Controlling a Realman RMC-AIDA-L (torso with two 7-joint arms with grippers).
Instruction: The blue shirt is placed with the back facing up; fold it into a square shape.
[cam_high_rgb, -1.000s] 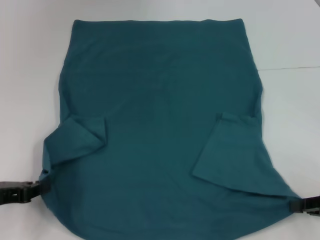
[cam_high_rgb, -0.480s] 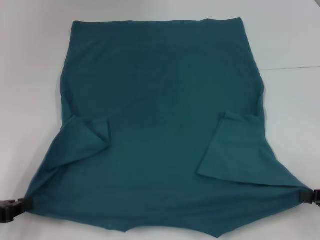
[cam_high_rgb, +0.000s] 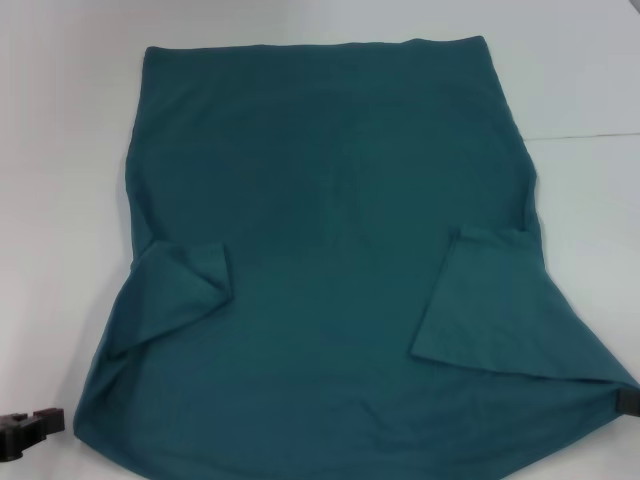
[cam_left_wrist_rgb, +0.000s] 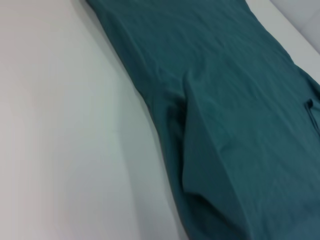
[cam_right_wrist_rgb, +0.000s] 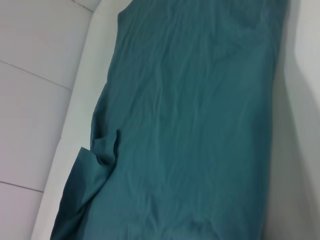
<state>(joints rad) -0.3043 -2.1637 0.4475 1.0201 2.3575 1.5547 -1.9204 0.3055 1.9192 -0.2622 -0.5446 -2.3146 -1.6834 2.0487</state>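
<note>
You've got both sleeves tucked in on the blue shirt (cam_high_rgb: 330, 200) lying flat on the bench (cam_high_rgb: 60, 150) — lengthwise folds remain — left gripper (cam_high_rgb: 30, 428) beside one near corner, right gripper (cam_high_rgb: 629, 401) at the other, grip can't tell.

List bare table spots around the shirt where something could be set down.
Bare white table flanks the blue shirt on the left, right and beyond its far edge. The near corners are crowded: left gripper and right gripper sit there.

Head camera looking down, wrist cameras close, all sharing blue shirt (cam_high_rgb: 330, 250)
</note>
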